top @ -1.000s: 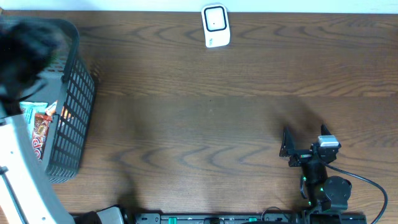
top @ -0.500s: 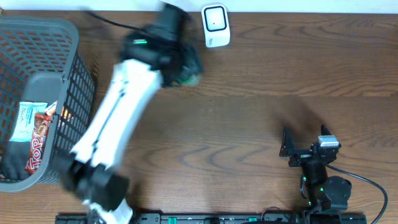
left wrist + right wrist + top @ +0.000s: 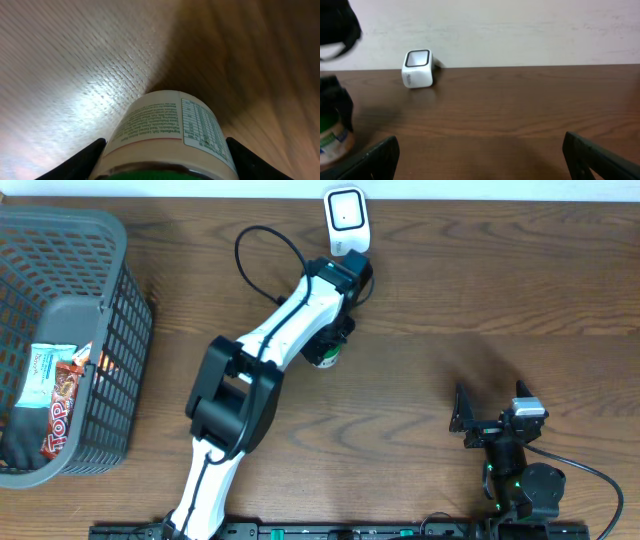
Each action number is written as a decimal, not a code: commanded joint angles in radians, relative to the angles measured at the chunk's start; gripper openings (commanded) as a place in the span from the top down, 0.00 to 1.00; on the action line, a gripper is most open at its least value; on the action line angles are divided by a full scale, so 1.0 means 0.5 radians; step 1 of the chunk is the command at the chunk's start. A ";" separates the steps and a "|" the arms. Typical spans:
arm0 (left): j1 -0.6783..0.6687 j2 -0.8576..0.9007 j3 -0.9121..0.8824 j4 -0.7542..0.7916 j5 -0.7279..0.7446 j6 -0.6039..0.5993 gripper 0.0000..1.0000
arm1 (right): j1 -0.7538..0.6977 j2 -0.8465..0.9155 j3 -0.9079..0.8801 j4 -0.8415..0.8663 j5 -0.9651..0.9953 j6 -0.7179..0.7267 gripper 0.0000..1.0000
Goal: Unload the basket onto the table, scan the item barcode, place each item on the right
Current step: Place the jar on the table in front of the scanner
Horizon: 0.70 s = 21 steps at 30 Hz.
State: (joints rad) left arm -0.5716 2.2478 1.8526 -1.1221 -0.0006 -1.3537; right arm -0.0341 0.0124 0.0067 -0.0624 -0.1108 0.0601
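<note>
**Jar pinched in the left gripper, near the scanner**

I see the wooden table (image 3: 500, 290), with the grey basket (image 3: 120, 340) at its left edge. My left gripper (image 3: 167, 160) pinches a white-labelled jar (image 3: 170, 130), near the white scanner (image 3: 347, 220). Whether the jar touches the wood, I cannot tell. My right gripper (image 3: 480, 150) sits spread wide and empty, well apart.

The jar (image 3: 170, 132) has a cream label with dark print and a green lid. The scanner (image 3: 346, 220) is white with a black-rimmed pale window. The basket (image 3: 128, 350) is dark grey. The table (image 3: 450, 290) shows brown wood grain.
</note>
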 commanded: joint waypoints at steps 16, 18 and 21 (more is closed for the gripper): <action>0.138 -0.277 0.282 -0.121 -0.076 0.462 0.02 | 0.021 -0.008 -0.002 -0.007 0.010 0.021 0.01; 0.218 -0.475 0.393 -0.166 -0.076 0.700 0.02 | 0.021 -0.008 -0.002 -0.007 0.010 0.021 0.01; 0.369 -0.791 0.504 -0.202 -0.088 1.022 0.02 | 0.021 -0.008 -0.002 -0.007 0.010 0.021 0.01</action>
State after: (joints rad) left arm -0.4690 2.0773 2.0079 -1.2011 0.0002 -1.0927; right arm -0.0341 0.0124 0.0067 -0.0628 -0.1108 0.0601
